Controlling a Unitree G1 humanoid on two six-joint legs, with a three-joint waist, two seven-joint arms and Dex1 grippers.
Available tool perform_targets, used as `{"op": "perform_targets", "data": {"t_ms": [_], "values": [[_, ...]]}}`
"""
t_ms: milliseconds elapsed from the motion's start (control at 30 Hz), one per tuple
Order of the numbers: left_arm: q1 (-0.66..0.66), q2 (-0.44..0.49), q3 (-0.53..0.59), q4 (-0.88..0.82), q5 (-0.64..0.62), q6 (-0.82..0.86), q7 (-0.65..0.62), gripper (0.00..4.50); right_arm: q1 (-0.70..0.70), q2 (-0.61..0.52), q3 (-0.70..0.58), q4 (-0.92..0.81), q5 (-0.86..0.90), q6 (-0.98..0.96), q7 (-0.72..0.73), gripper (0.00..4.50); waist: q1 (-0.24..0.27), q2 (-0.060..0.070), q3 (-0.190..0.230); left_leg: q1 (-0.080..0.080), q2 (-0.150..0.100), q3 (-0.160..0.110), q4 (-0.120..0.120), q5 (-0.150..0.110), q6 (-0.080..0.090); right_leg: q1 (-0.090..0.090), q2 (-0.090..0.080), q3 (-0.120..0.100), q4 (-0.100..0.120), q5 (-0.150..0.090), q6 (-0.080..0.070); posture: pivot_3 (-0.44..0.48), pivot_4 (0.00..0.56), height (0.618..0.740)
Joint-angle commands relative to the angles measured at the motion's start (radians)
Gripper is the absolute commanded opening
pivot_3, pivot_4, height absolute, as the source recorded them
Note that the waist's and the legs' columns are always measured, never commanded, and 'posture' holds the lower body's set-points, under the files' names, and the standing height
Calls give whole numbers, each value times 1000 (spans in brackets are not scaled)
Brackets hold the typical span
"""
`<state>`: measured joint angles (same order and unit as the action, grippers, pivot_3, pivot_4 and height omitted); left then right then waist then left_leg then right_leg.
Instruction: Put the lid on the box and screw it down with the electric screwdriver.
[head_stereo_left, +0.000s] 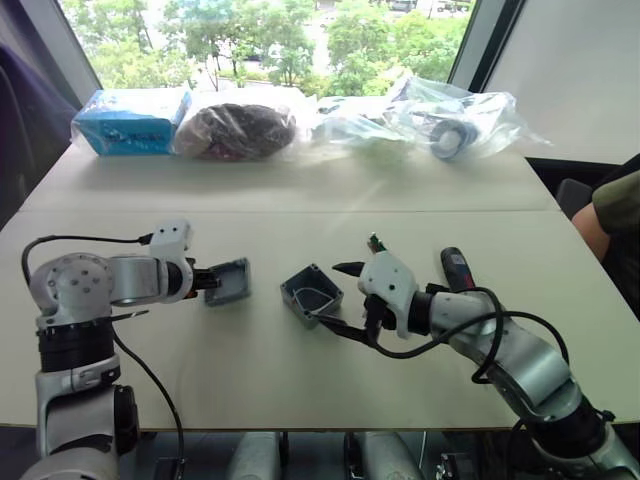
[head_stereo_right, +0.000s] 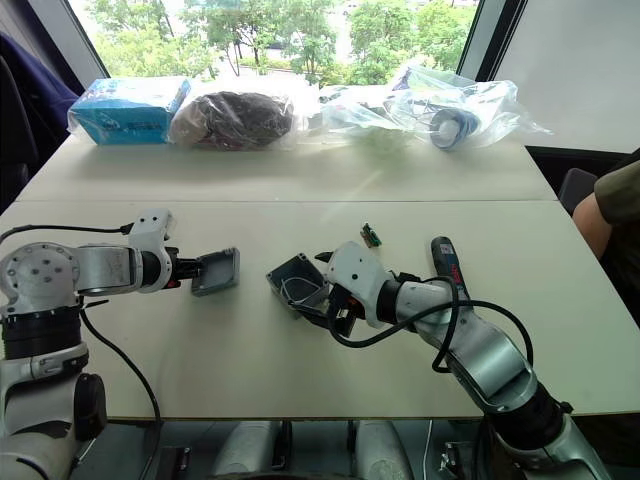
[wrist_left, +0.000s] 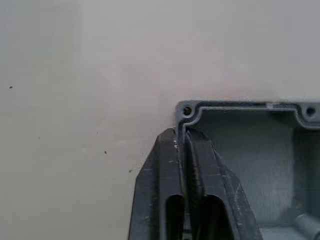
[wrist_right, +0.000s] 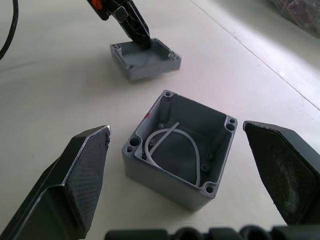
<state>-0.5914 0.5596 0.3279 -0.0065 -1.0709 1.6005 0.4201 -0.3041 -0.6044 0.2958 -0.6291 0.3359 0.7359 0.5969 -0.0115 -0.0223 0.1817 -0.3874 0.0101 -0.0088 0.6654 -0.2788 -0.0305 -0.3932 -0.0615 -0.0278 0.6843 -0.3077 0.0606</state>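
Observation:
The grey lid (head_stereo_left: 230, 281) sits left of centre on the table, hollow side up and slightly tilted. My left gripper (head_stereo_left: 207, 282) is shut on its rim; the left wrist view shows both fingers (wrist_left: 200, 170) clamping the lid (wrist_left: 240, 150) wall near a corner hole. The open grey box (head_stereo_left: 311, 293) with a white wire loop inside (wrist_right: 175, 150) stands mid-table. My right gripper (head_stereo_left: 345, 298) is open, one finger on each side of the box without touching it. The black electric screwdriver (head_stereo_left: 457, 268) lies on the table just right of the right wrist.
A blue carton (head_stereo_left: 130, 120) and several clear plastic bags (head_stereo_left: 440, 115) line the table's far edge. A small green part (head_stereo_left: 375, 241) lies behind the right gripper. A person's arm (head_stereo_left: 610, 215) shows at the right edge.

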Motion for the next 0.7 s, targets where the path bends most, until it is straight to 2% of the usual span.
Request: {"op": "perform_targets", "data": {"t_ms": [33, 200, 400, 600, 700], "values": [[31, -4, -19, -21, 15, 14, 3, 71, 6, 0, -28, -49, -1, -6, -2, 4500, 0, 0, 0, 0, 0, 0, 0, 0, 0, 0, 0, 0, 0, 0, 0, 0, 150, 740], [-15, -6, 13, -91, 78, -6, -60, 71, -2, 29, -84, -36, 49, 31, -14, 4500, 0, 0, 0, -1, 0, 0, 0, 0, 0, 0, 0, 0, 0, 0, 0, 0, 150, 740], [-72, 111, -7, -120, 154, -257, -345, 71, -175, 189, -325, 30, 319, 274, -99, 4500, -1, -3, 2, -4, 1, 0, -1, 4, -7, -5, 2, 0, 0, 1, -1, 0, 150, 740], [-145, 102, -71, -97, 229, -465, -564, 71, -387, 303, -414, 236, 411, 407, -195, 4500, 1, -3, 2, -4, 0, 0, -3, 3, -5, -5, 0, 0, -2, 1, -1, 0, 150, 740], [-171, 63, -134, -101, 275, -567, -655, 71, -506, 390, -472, 414, 442, 455, -262, 4500, -1, -3, 2, -5, 0, 1, -3, 2, -4, -5, -1, 0, -2, 1, -1, 0, 150, 740]]}}
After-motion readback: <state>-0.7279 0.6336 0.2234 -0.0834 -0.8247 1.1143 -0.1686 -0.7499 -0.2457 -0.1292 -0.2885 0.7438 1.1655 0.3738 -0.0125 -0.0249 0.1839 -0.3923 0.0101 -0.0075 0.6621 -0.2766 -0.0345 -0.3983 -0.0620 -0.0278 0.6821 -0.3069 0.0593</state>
